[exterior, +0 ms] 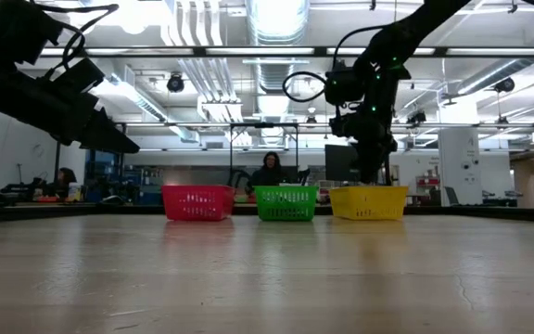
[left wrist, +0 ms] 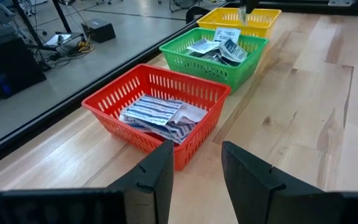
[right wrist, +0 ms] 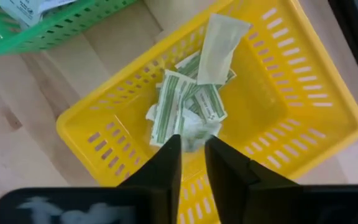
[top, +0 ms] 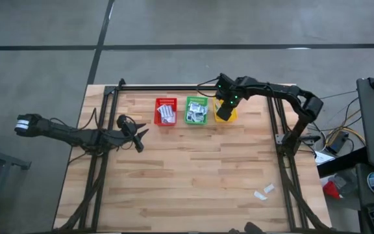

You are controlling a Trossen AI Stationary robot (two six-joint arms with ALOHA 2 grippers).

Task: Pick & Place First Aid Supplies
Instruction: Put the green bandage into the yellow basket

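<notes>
The left gripper (top: 139, 133) hovers over the table (top: 193, 175) at its left side, in front of the red basket (top: 165, 111), holding nothing. Its wrist view shows the jaws standing apart, with bare wood between the fingers (left wrist: 157, 177), which the high view is too small to settle.

That wrist view also looks into the red basket (left wrist: 157, 106), filled with blue-striped packets (left wrist: 157, 112), and past it into the green basket (left wrist: 215, 55) with white-blue packets (left wrist: 222, 46). In the low view the baskets show only as walls; their contents are hidden.

The green basket (top: 196, 110) sits between red and yellow, all three in a row near the far edge.

The right gripper (top: 224, 110) hangs over the yellow basket (top: 232, 117). Its wrist view shows the jaws narrowly apart, nothing seen between them, above a heap of green-beige strips (right wrist: 185, 106) in the yellow basket (right wrist: 303, 118); one pale strip (right wrist: 219, 46) lies tilted, higher than the heap.

Only the high view shows two white packets (top: 263, 192) on the wood near the table's front right corner.
</notes>
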